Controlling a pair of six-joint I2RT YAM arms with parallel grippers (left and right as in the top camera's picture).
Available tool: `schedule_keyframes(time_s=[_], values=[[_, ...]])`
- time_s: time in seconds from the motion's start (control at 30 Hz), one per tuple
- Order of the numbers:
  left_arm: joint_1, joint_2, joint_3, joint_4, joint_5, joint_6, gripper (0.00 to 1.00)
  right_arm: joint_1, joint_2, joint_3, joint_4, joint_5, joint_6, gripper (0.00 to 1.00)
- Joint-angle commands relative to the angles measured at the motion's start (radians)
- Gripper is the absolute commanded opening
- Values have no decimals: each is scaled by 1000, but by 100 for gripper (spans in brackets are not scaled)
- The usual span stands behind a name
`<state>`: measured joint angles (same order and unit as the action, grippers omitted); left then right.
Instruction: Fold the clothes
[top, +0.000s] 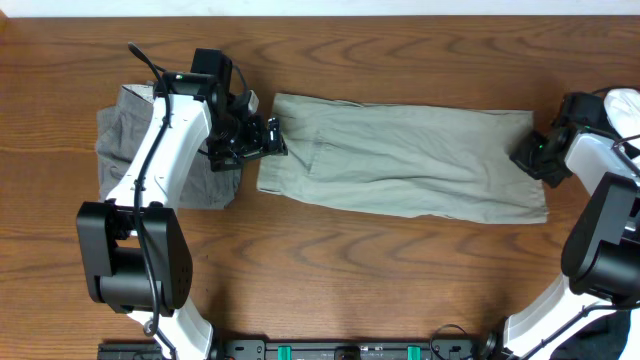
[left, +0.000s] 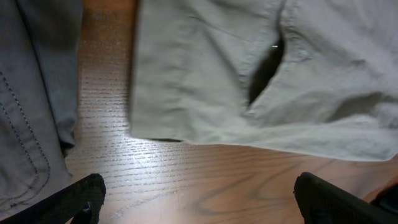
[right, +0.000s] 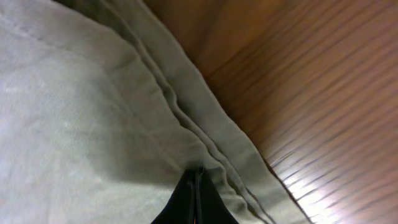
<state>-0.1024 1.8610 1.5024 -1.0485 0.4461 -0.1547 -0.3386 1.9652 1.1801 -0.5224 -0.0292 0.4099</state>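
Light khaki-grey shorts (top: 400, 160) lie flat across the middle of the table, long side running left to right. Darker grey shorts (top: 120, 135) lie at the left, partly under my left arm. My left gripper (top: 274, 137) hovers open well above the khaki shorts' left end; in the left wrist view its fingers (left: 81, 199) stand wide apart over bare wood, with the khaki shorts (left: 205, 74) and their pocket slit ahead and the grey shorts (left: 31, 93) to the left. My right gripper (top: 528, 157) is shut, pinching the khaki shorts (right: 74, 106) beside the stitched hem, cloth puckering at its tips (right: 196, 177).
The wooden table (top: 330, 260) stretches bare in front of the garments. A narrow strip of wood (left: 102, 93) separates the two pairs of shorts. Both arm bases stand at the near edge, left (top: 135, 260) and right (top: 600, 250).
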Motion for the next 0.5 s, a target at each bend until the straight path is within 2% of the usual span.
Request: schedule_keyframes(time_s=[0.0, 0.17, 0.3, 0.47], values=[[3, 8, 5, -6, 7, -1, 99, -71, 177, -81, -35, 224, 53, 1], [3, 8, 5, -2, 8, -38, 98, -95, 163, -80, -18, 65, -77, 1], [3, 14, 3, 36, 16, -107, 98, -92, 155, -80, -31, 39, -89, 1], [4, 69, -10, 122, 41, -101, 98, -93, 155, -80, -38, -39, -99, 11]])
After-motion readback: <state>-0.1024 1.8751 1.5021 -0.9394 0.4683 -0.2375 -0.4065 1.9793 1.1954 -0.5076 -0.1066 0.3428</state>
